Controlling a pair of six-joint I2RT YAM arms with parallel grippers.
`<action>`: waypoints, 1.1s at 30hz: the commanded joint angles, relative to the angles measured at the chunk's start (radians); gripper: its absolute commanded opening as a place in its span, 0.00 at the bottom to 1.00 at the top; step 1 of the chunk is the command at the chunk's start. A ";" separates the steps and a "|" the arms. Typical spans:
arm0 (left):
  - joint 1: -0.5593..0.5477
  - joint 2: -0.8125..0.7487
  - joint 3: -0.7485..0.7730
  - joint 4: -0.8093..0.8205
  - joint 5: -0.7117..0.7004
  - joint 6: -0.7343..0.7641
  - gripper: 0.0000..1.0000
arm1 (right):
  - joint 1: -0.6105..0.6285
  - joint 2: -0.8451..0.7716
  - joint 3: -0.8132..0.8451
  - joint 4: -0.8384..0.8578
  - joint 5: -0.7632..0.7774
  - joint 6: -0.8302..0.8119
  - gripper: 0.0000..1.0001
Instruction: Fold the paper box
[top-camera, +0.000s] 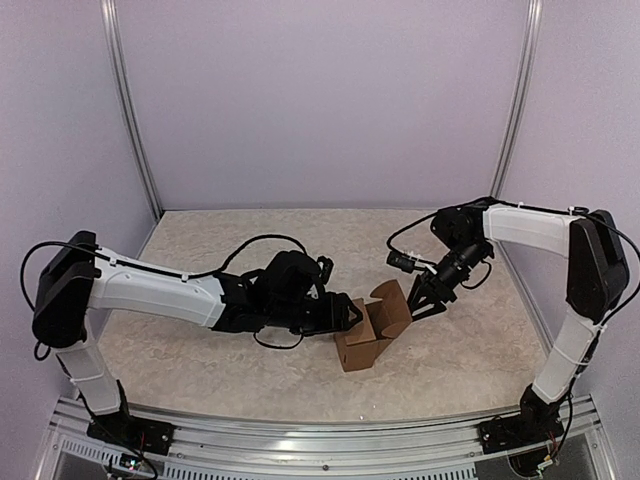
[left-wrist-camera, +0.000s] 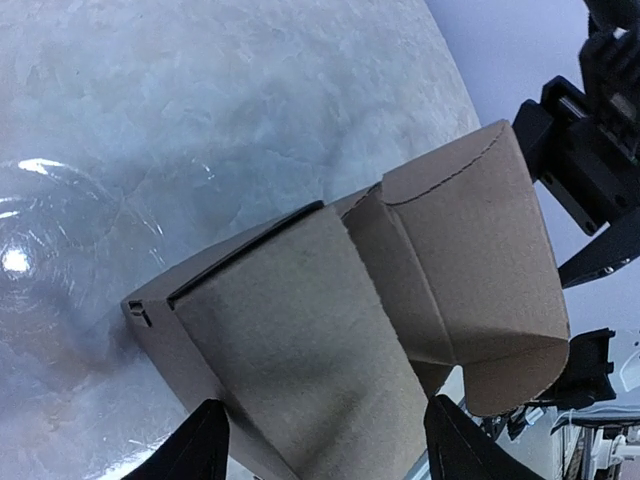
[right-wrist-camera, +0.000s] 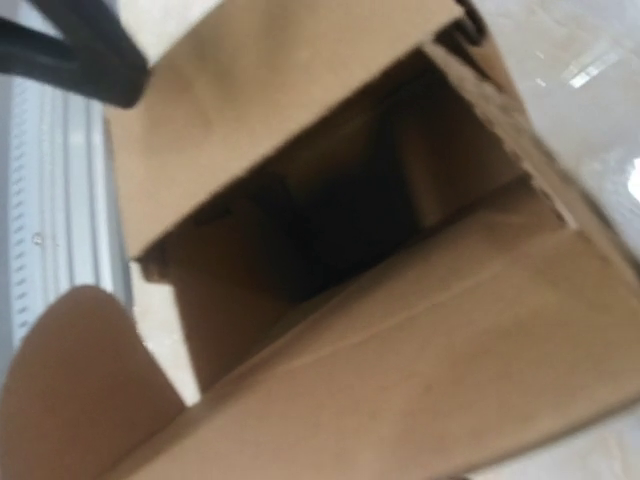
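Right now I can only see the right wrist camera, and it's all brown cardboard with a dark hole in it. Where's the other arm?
Observer: It's on the far side of the box from you. The left gripper is closing on the paper box from the box's left, with its fingers on either side of it.
Operator: Is my own gripper open? I can't see my fingers at all.
Observer: It looks open. In the top view the right gripper has its fingers spread, just to the right of the box's raised flap.
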 joint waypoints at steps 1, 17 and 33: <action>0.005 0.044 0.046 -0.076 0.024 -0.079 0.62 | -0.017 -0.066 -0.041 0.033 0.074 0.037 0.52; -0.069 0.409 0.598 -0.493 -0.109 0.220 0.49 | -0.262 -0.289 -0.259 -0.038 0.347 -0.054 0.53; -0.195 0.590 0.836 -0.471 -0.149 0.465 0.56 | -0.492 -0.446 -0.359 -0.070 0.342 -0.178 0.54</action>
